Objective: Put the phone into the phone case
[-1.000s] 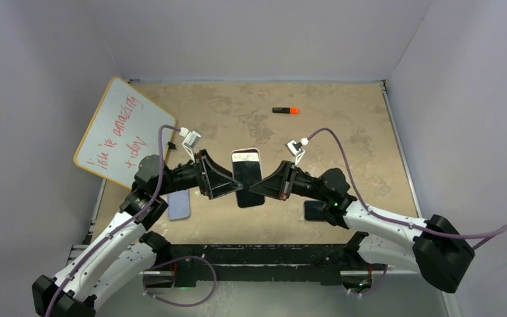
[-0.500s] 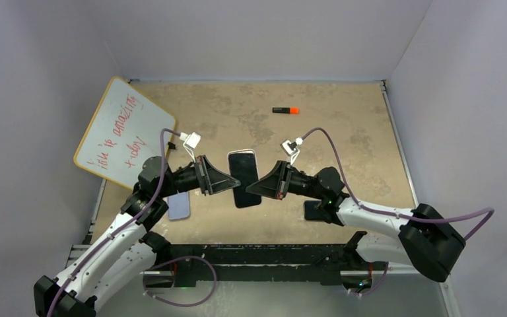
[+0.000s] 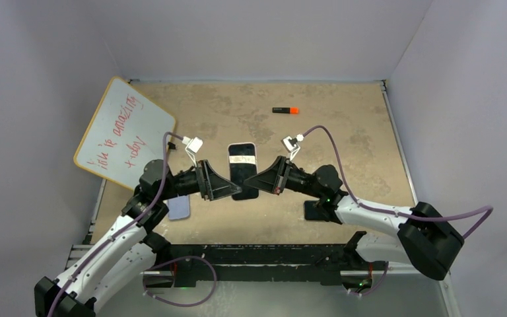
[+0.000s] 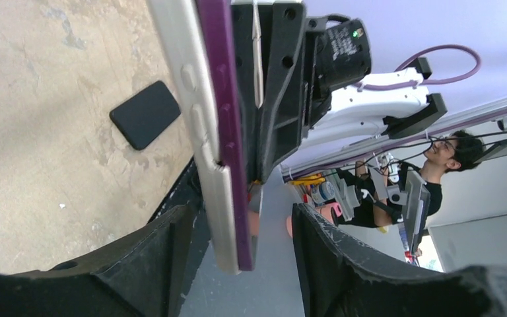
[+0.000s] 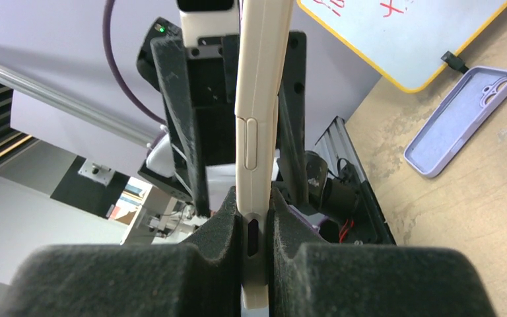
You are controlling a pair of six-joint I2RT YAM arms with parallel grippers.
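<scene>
Whiteboard (red scrawl), orange-capped marker, black slab

The phone hangs over the middle of the table, with the left gripper on its left and the right gripper on its right; the case lies on the table left of them, just beside the left arm; behind the case, the whiteboard overhangs the table's left edge; a marker lies well behind the phone, near the far wall; a flat slab lies to the right, partly under the right arm.
</scene>
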